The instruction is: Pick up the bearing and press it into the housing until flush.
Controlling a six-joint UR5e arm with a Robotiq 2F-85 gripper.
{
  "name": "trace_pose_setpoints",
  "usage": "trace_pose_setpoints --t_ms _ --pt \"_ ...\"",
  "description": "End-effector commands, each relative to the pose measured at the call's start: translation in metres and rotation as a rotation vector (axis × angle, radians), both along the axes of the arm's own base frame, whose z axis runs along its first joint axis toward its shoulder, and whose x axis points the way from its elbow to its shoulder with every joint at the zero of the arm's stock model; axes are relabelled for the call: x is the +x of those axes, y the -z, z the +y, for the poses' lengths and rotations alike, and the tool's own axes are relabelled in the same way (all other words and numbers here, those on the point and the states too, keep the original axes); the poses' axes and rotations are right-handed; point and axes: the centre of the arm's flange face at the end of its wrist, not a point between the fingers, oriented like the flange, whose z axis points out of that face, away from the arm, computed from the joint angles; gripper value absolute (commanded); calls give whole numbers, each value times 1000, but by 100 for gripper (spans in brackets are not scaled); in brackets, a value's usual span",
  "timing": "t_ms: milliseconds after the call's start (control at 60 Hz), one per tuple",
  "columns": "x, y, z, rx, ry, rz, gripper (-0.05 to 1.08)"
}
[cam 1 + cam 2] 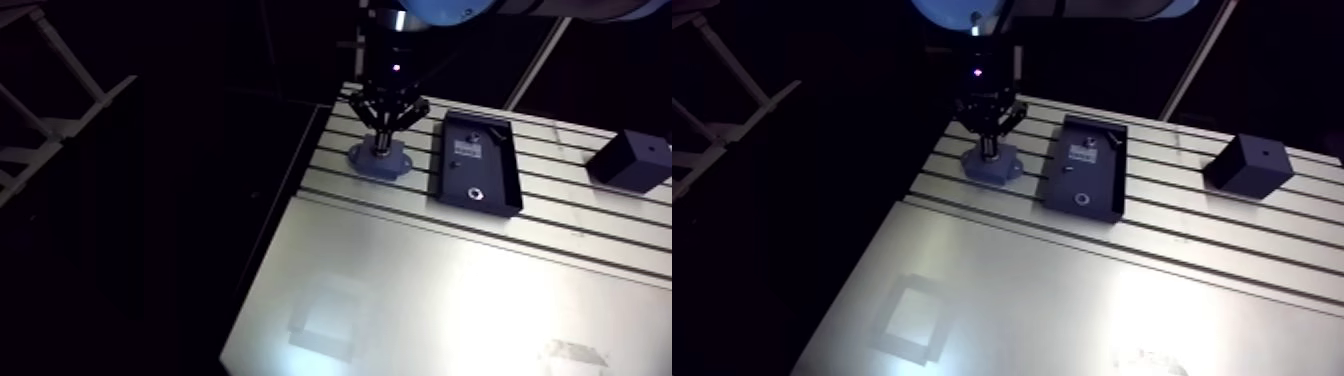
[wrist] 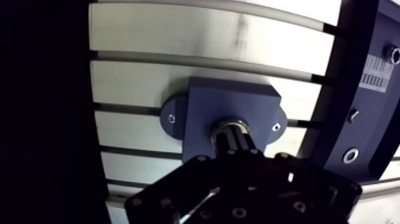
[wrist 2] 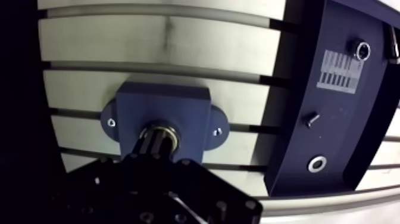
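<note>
A blue-grey housing point(image 2: 232, 101) with two mounting ears lies on the slotted table, near its left edge in the arm view point(image 1: 379, 160). A metal bearing point(image 2: 231, 124) sits in the housing's bore; only its bright rim shows. My gripper point(image 2: 233, 138) stands straight over it. Its two fingers are shut together, and their tips rest on top of the bearing, not around it. In the arm view the gripper point(image 1: 383, 140) comes straight down onto the housing. How deep the bearing sits is hidden by the fingers.
A dark tray point(image 1: 478, 160) with small parts and a barcode label lies just right of the housing, about a hand's width off. A black block point(image 1: 632, 160) stands at the far right. The table's left edge point(image 1: 300, 190) runs close beside the housing.
</note>
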Motion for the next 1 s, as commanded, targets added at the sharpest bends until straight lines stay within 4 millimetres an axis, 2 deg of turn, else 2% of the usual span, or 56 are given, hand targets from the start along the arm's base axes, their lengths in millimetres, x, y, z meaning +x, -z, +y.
trace_pose_setpoints --t_ms 17,567,1000 --pt "0 0 0 0 0 -1 105" --pt "1 -4 0 0 -2 7 105" --pt "5 0 1 0 -15 -2 105"
